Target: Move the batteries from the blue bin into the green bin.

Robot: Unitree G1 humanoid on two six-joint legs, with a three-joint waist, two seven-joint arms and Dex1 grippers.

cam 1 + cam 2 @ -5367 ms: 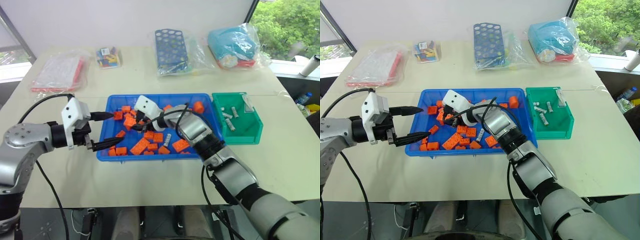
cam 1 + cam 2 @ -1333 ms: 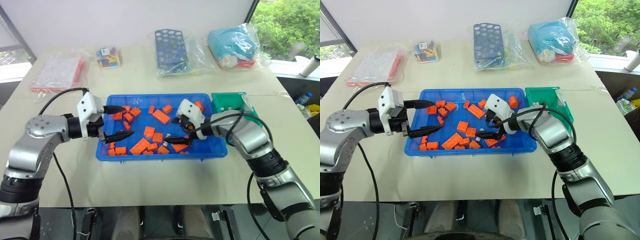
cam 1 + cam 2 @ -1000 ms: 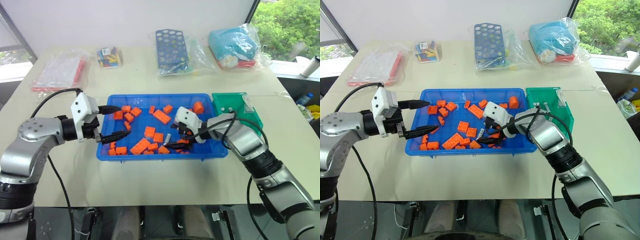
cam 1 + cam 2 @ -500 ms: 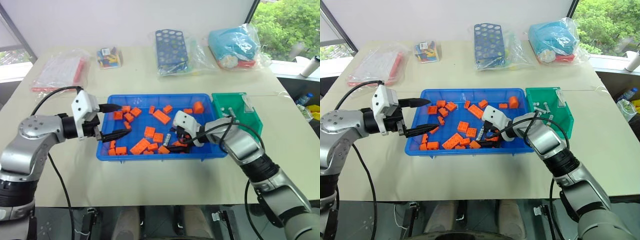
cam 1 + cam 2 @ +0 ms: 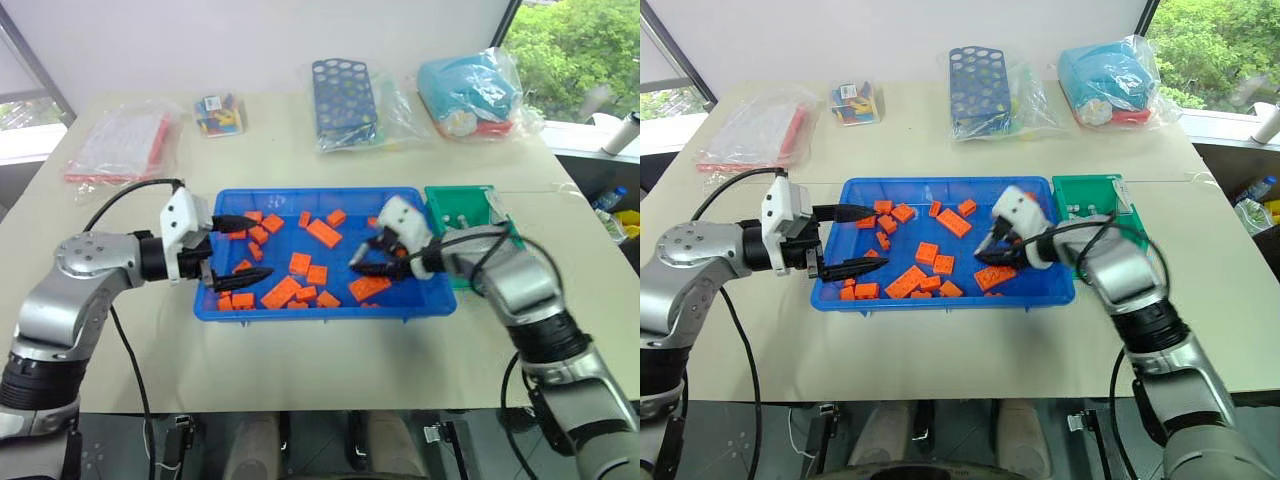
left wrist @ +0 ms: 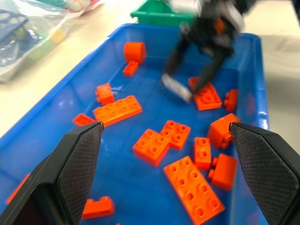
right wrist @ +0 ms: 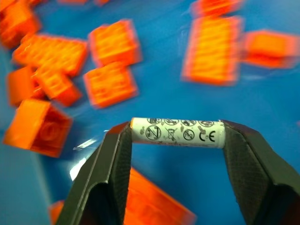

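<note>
Endwise, smooth cylindrical battery (image 7: 176, 132) in right tool (image 7: 176, 140)

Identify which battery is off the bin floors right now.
The battery pinched end to end in the right gripper above the blue bin; the others lie in the green bin.

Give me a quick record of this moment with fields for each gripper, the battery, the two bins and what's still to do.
right gripper: shut on battery, gripped end to end, raised over the blue bin
left gripper: open, holding nothing, over the blue bin's left end
blue bin contents: orange bricks scattered inside
green bin: just right of the blue bin, some batteries already inside
remaining: carry the held battery to the green bin and release
</note>
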